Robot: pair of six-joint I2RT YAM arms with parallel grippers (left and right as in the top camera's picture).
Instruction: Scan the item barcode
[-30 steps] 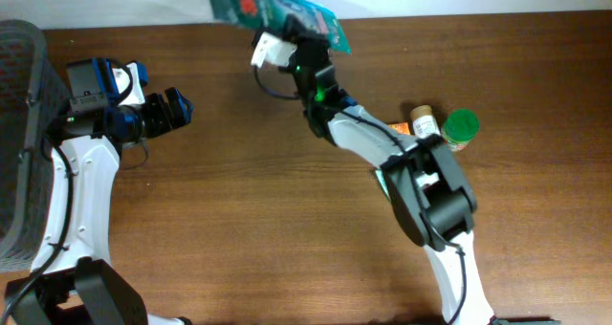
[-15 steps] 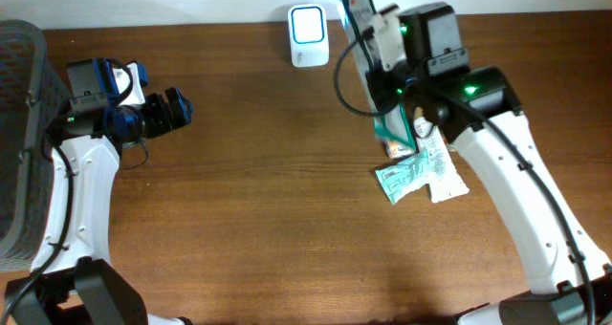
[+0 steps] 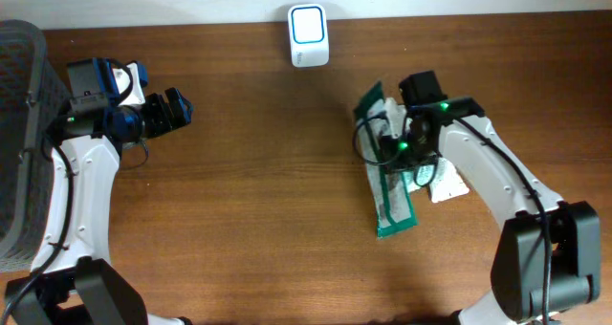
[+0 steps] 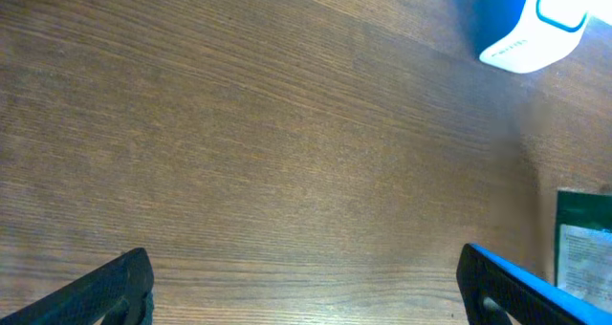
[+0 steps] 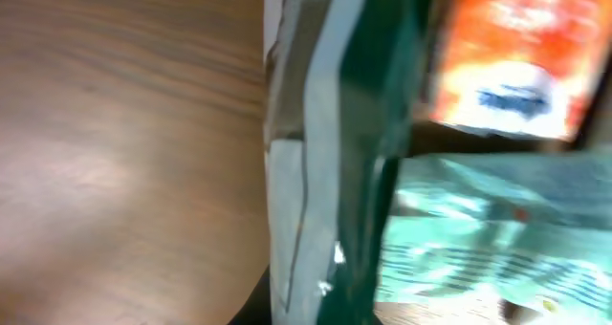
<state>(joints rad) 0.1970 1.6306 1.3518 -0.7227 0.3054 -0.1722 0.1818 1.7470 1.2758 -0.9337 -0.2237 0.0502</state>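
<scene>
A long dark green packet (image 3: 390, 196) stretches across the right half of the table, its middle under my right gripper (image 3: 394, 141). That gripper is shut on the green packet (image 5: 368, 143), which fills the middle of the blurred right wrist view. I cannot tell whether the packet rests on the wood. No barcode shows on it. The white barcode scanner (image 3: 308, 35) stands at the table's back edge and also shows as a scanner (image 4: 540, 24) in the left wrist view. My left gripper (image 3: 178, 109) hovers at the far left, open, with only bare wood between its fingers (image 4: 107, 287).
A pale green and white packet (image 3: 442, 180) lies beside and partly under the green one, seen as a teal packet (image 5: 469, 239) from the right wrist. An orange item (image 5: 516, 57) sits behind it. A dark mesh basket (image 3: 17, 143) stands at the left edge.
My right arm swung the green packet from the scanner at the back edge down and forward onto the right side. The scanner is uncovered. The left arm has not moved.
</scene>
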